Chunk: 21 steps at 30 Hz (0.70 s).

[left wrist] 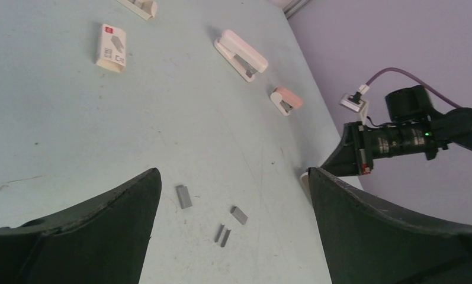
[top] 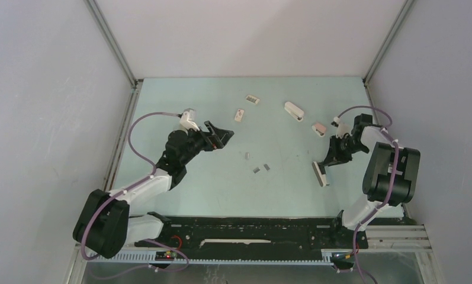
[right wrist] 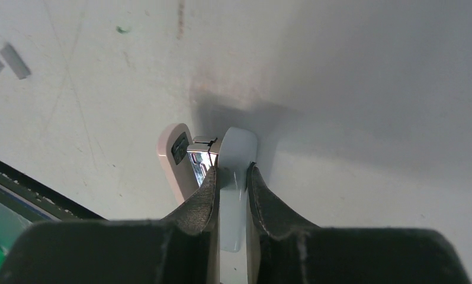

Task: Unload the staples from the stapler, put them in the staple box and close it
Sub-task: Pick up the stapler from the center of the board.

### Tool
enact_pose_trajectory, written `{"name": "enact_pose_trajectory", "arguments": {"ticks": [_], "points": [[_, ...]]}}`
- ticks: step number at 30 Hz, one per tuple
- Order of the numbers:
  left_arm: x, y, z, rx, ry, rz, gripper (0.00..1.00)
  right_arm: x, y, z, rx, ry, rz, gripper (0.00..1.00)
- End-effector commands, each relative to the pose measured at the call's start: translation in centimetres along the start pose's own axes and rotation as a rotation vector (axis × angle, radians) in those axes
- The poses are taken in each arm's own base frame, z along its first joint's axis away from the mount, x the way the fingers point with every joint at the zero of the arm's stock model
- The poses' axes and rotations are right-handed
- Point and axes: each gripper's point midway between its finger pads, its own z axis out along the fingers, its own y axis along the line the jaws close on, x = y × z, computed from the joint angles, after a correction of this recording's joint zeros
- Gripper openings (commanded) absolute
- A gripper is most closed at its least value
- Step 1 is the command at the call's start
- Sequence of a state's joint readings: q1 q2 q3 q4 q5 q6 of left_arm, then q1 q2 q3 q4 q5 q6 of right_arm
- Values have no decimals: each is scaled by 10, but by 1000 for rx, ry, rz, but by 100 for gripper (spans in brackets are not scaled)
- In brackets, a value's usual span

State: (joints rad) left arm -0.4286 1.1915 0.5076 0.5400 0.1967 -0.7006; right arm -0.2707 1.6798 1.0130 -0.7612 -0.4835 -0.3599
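Note:
A pale stapler point(right wrist: 238, 148) lies opened on the table, its pinkish base point(right wrist: 173, 155) and shiny metal magazine point(right wrist: 201, 158) splayed to the left. My right gripper point(right wrist: 232, 170) is shut on the stapler's pale upper arm, one finger on each side. From above, that stapler point(top: 320, 173) sits under the right gripper point(top: 326, 164). Three small grey strips of staples point(left wrist: 183, 196) point(left wrist: 239, 215) point(left wrist: 222, 235) lie loose on the table between my left gripper's fingers. The left gripper point(left wrist: 233, 171) is wide open above them, holding nothing; in the top view it point(top: 221, 135) hovers left of the staples point(top: 257, 170).
A white stapler point(top: 294, 110) and a small pink one point(top: 319, 128) lie at the back right. A white box point(top: 252, 100) and another small white item point(top: 239, 114) lie at the back middle. Grey walls close in both sides, and a black rail point(top: 251, 231) runs along the near edge.

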Motion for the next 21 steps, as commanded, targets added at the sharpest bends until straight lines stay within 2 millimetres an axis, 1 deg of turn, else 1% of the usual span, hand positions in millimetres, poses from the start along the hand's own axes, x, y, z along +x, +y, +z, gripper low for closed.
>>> {"name": "enact_pose_trajectory", "arguments": {"ticks": [1, 5, 8, 13, 16, 21], "points": [[-31, -41, 12, 148, -65, -71, 100, -18, 28, 6, -94, -48, -15, 8], [-23, -57, 24, 204, -41, -152, 100, -28, 49, 16, -163, -42, -23, 8], [-11, -69, 38, 231, 4, -206, 100, -37, 65, 22, -216, -40, -21, 7], [20, -85, 70, 237, 104, -297, 100, -54, 81, 28, -293, -61, 33, 7], [47, -88, 91, 234, 205, -363, 100, -59, 89, 33, -331, -66, 63, 7], [81, -94, 117, 184, 324, -369, 100, -67, 96, 37, -380, -80, 109, 7]]}}
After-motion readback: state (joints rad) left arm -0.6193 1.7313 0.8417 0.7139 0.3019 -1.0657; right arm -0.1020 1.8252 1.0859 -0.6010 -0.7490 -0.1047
